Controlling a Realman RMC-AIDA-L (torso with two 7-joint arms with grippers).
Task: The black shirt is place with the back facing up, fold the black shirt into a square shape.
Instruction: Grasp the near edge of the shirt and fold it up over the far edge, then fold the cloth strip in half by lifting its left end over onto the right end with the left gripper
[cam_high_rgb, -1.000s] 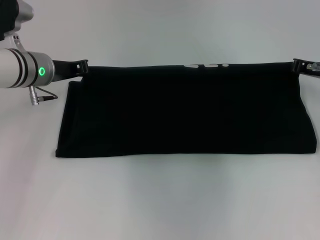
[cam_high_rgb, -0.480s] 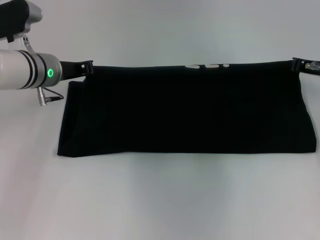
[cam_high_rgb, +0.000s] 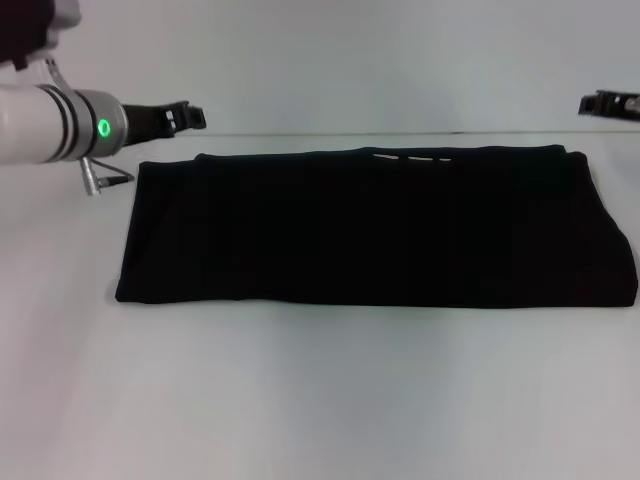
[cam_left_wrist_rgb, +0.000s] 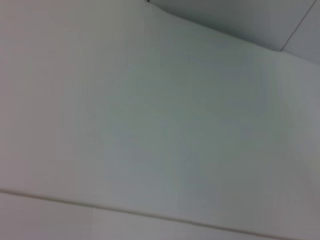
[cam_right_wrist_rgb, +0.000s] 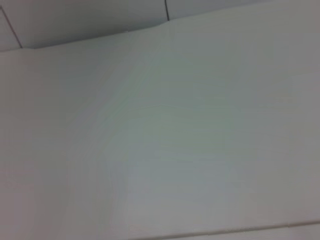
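The black shirt (cam_high_rgb: 375, 228) lies as a wide band on the bench (cam_high_rgb: 320, 400). The left claw (cam_high_rgb: 185, 117) and right claw (cam_high_rgb: 598, 102) hover beyond its far corners, grip state unclear. Next fold should align the short edges squarely.

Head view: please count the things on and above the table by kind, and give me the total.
Black shirt, folded into a long band on the table: 1
Grippers, the left gripper and the right gripper, both above the far edge and not touching the shirt: 2
Table: 1
Total: 4
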